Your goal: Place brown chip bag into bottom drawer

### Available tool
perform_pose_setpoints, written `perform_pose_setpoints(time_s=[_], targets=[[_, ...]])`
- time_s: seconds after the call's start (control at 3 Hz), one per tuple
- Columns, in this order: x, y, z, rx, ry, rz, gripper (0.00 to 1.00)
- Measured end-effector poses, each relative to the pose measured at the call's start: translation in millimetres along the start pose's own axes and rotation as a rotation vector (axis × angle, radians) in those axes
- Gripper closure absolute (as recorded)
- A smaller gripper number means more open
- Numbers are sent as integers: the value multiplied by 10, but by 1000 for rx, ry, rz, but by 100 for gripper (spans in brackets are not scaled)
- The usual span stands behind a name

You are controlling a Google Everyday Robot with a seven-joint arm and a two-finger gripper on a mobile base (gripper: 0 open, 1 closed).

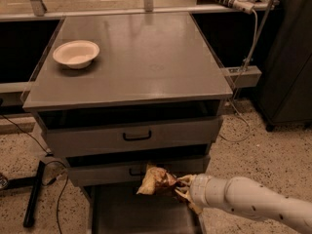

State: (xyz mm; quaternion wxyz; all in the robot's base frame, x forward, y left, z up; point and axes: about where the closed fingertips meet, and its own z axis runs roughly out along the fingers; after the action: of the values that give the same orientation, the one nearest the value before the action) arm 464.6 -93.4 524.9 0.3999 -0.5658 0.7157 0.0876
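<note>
Placing step under way, by the look of it. Clamped tight in the gripper (pixel 181 187): the brown chip bag (pixel 152 180), jutting out beyond the fingertips, hanging over the open bottom drawer (pixel 139 213) directly beneath. Next, probably: lower toward the tray floor, then release.

You have the gripper (pixel 179 187) just above the grey bottom drawer (pixel 141 214), its tan fingers (pixel 185 180) clasping the brown chip bag (pixel 155 180), which has a dark brown middle and pale yellow ends. The arm (pixel 248 202) is white with small dark dots. Higher above that drawer, the worktop (pixel 146 62) is plain grey, the bowl (pixel 76 53) white and the handle (pixel 137 137) black.
</note>
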Motion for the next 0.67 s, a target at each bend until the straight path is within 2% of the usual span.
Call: perform_pose_setpoints(time_s=[0.67], targets=[[592,346,625,-23,-94,-14,100]])
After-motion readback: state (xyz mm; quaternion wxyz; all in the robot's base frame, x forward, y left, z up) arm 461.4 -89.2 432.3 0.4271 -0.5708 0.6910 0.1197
